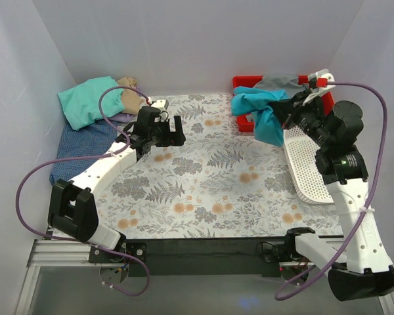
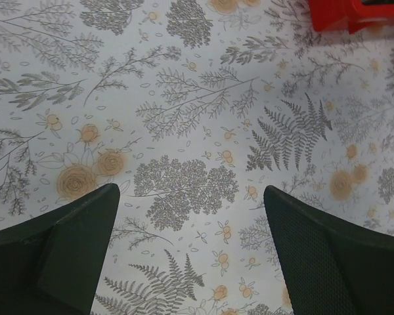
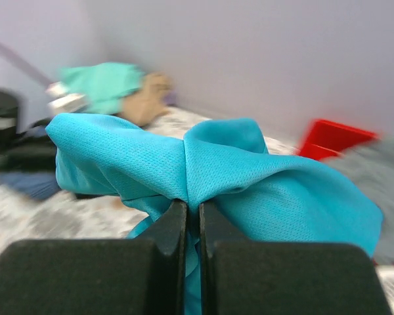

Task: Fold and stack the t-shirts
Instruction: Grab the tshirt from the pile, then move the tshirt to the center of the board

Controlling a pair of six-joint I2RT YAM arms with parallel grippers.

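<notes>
Right tool [image 3: 192, 211] clamped on teal shirt [image 3: 249, 177]; cloth bunched, hanging just beside red tray [image 1: 244, 83]. Left tool [image 2: 190, 197] fingers wide apart, holding nothing, above table [image 1: 217, 184] (floral cover). Mint shirt [image 1: 88, 100] heaped in far-left corner.

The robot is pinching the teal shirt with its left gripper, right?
No. It is the right gripper that pinches the teal shirt; the right wrist view shows the cloth clamped in it. The left gripper is open and empty.
</notes>
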